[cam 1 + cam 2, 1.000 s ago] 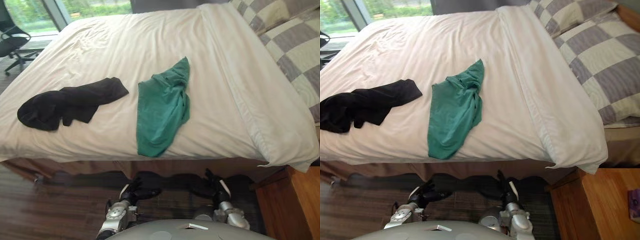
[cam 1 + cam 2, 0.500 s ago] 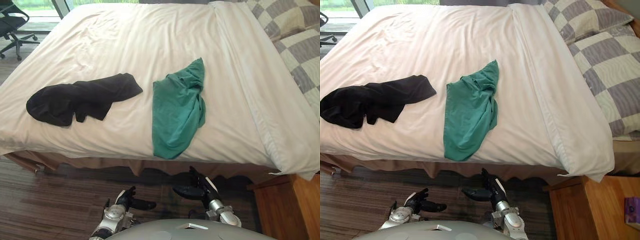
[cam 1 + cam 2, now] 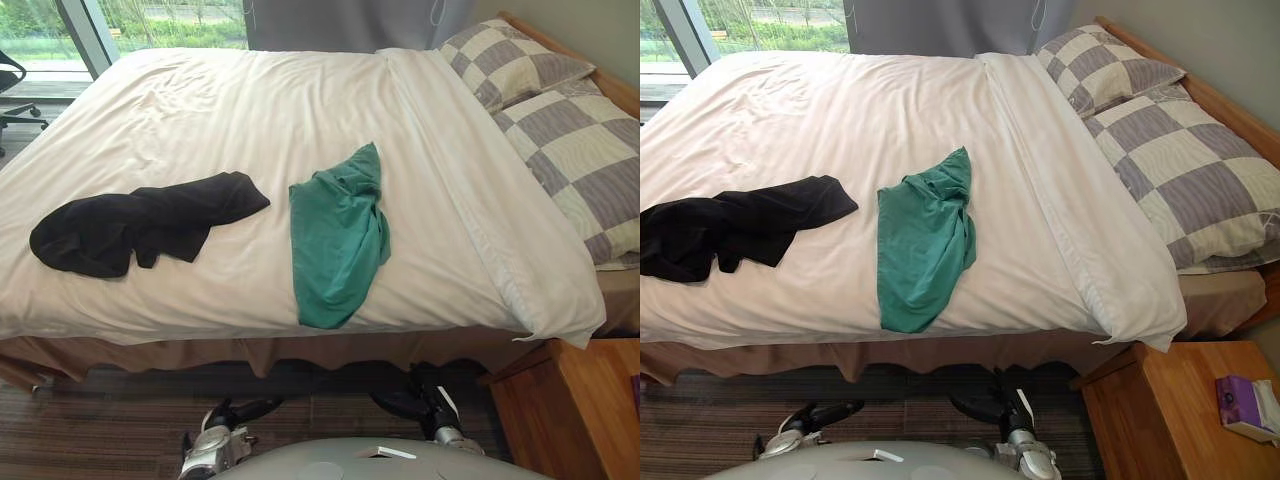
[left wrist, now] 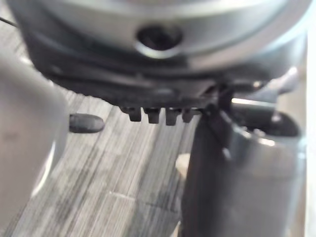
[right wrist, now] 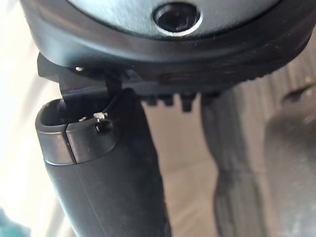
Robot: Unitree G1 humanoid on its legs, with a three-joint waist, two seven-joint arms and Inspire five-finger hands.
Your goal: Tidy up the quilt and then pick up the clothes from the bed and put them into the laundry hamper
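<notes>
Left eye: quilt (image 3: 250, 110) spread flat on bed (image 3: 130, 352), black garment (image 3: 140, 220) and green garment (image 3: 338, 235) lying on it, apart; my left hand (image 3: 237, 412) and right hand (image 3: 408, 403) low over the floor (image 3: 90, 425). Right eye: purple box (image 3: 1238, 400) on the nightstand (image 3: 1155, 415). Left wrist: fingers straight, nothing held. Right wrist: thumb and finger relaxed, nothing held.

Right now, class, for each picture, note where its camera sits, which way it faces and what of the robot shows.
Left eye view: on the head, looking down at the quilt, green garment and black garment; left hand and right hand low in front.
Right eye view: beside it; shares that scene and both hands.
Left wrist view: on that wrist, along its hand towards the floor.
Right wrist view: likewise, along its own hand.
</notes>
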